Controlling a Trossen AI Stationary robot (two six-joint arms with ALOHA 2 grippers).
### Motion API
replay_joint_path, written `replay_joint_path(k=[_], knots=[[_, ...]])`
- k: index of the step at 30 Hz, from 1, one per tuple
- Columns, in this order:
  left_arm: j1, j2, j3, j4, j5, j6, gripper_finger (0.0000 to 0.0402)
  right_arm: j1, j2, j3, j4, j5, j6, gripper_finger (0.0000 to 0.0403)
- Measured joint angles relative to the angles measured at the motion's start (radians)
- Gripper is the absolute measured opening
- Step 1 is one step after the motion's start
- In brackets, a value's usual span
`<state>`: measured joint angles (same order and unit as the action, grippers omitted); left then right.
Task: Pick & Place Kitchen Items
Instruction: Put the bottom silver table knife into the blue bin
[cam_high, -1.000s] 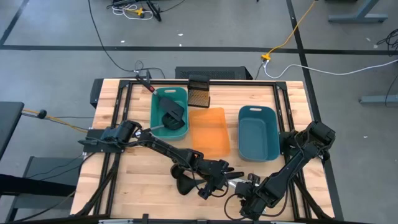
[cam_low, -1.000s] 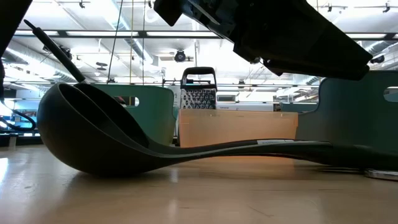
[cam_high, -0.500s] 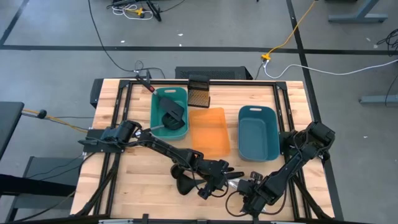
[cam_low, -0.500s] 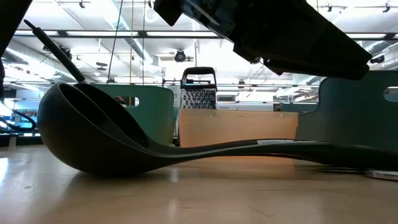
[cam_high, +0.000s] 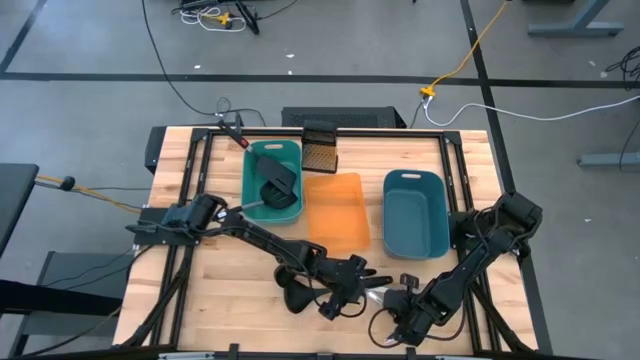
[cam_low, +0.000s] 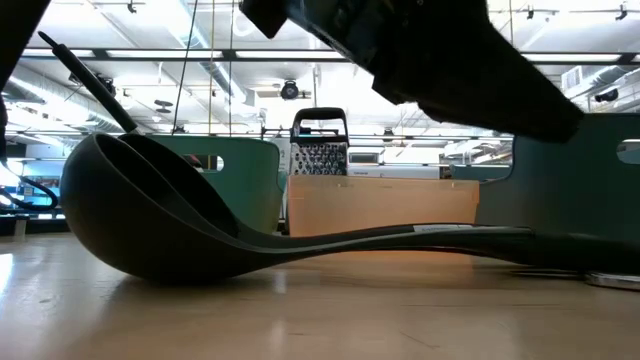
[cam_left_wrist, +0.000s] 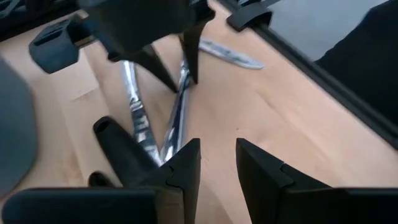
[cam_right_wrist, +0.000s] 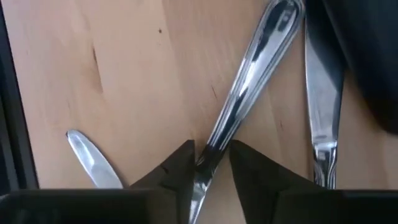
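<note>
Silvery cutlery pieces (cam_high: 378, 295) lie on the wood near the table's front edge, between my two grippers. My right gripper (cam_right_wrist: 211, 152) stands over them, pointing steeply down, closing on one piece's handle. My left gripper (cam_left_wrist: 217, 155) hangs just left of them, open by a narrow gap, with only bare wood between its fingers. A black ladle (cam_low: 150, 220) rests on its bowl beside the left gripper (cam_high: 352, 288), its handle (cam_low: 400, 240) stretching along the table. A knife blade (cam_right_wrist: 93, 162) lies apart. Black spatulas (cam_high: 275, 180) lie in the teal tray. My right gripper is closing on the narrow stretch of a silvery cutlery handle (cam_right_wrist: 214, 146) between its two fingertips (cam_left_wrist: 189, 59). The fingers come from above, pointing steeply down, and stand across the handle. The piece lies flat on the table, its wider end (cam_right_wrist: 280, 15) pointing away from the fingers.
Along the middle of the table stand a teal tray (cam_high: 250, 195), an orange tray (cam_high: 335, 212) and a blue tray (cam_high: 415, 212). A dark mesh box (cam_high: 320, 150) stands behind them. A second silvery piece (cam_right_wrist: 318, 106) lies close beside the one between my right gripper's fingers. Bare wood spreads to the left.
My right gripper has come down toward the cutlery near the front edge, my left arm sinking lower in the low view. The ladle and the cutlery have stayed where they were.
</note>
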<state>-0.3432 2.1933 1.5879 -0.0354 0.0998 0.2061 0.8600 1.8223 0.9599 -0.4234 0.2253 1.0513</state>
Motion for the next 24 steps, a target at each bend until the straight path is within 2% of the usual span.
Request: replay_joint_path(k=[4, 7, 10, 16, 19, 24], knots=[[-0.01, -0.001, 0.0, -0.011, -0.056, 0.0, 0.0108, -0.003, 0.004, -0.002, 0.057, 0.024, -0.06, 0.0067], [-0.011, -0.001, 0.0, -0.023, -0.04, -0.011, 0.0108, -0.005, 0.006, -0.001, 0.107, 0.037, -0.101, 0.0049], [-0.01, -0.001, 0.0, -0.057, -0.002, -0.02, 0.0108, -0.018, 0.007, -0.001, 0.125, 0.037, -0.121, 0.0045], [-0.031, -0.001, 0.0, -0.164, -0.035, -0.043, 0.0114, -0.068, 0.01, -0.001, 0.133, 0.071, -0.15, 0.0051], [-0.042, -0.001, 0.0, -0.202, -0.094, -0.044, 0.0133, -0.105, 0.029, -0.002, 0.18, 0.091, -0.201, 0.0048], [-0.043, -0.001, 0.0, -0.209, -0.115, -0.063, 0.0189, -0.146, 0.08, 0.002, 0.243, 0.043, -0.23, 0.0047]])
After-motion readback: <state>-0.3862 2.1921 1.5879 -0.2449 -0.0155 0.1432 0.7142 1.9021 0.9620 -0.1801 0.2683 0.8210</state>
